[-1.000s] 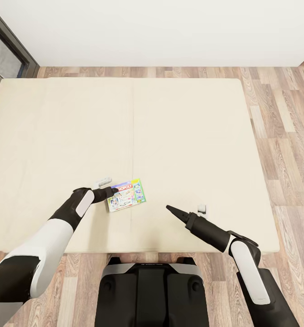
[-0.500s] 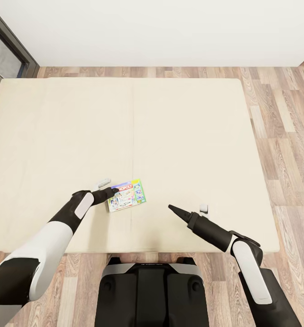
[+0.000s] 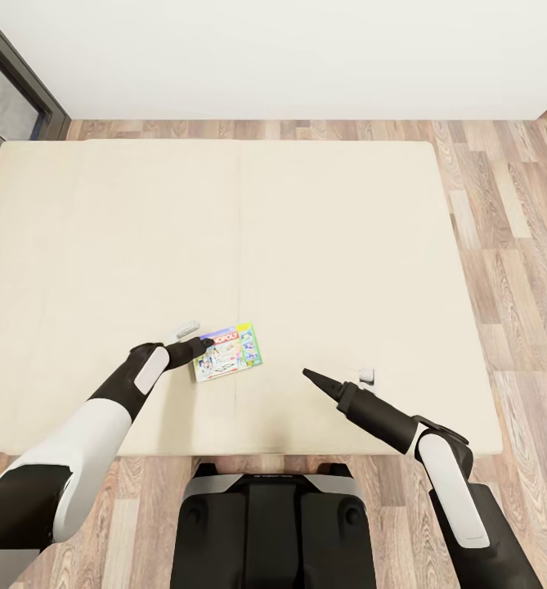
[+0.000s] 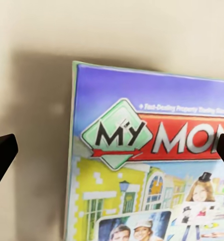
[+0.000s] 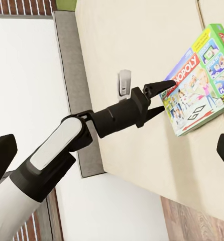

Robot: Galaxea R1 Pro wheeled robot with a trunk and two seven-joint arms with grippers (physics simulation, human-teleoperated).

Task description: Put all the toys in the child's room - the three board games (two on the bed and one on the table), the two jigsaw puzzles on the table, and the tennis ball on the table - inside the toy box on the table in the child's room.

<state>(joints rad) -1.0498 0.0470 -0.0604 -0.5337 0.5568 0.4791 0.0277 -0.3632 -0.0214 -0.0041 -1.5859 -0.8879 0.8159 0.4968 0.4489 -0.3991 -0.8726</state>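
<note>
A large beige bed (image 3: 306, 245) is seen standing on a wood-plank floor (image 3: 518, 229) below a white wall (image 3: 306, 57). A green-edged board game (image 3: 228, 351) is laid flat on the mattress near its front edge. The left pincer (image 3: 198, 345) is spread wide at the box's left edge, its fingers (image 5: 159, 86) parted around that edge. The right pincer (image 3: 338, 379) is held released over bare mattress, well apart from the box.

Bright, even light; soft shadows; the left wrist close-up blurs.
</note>
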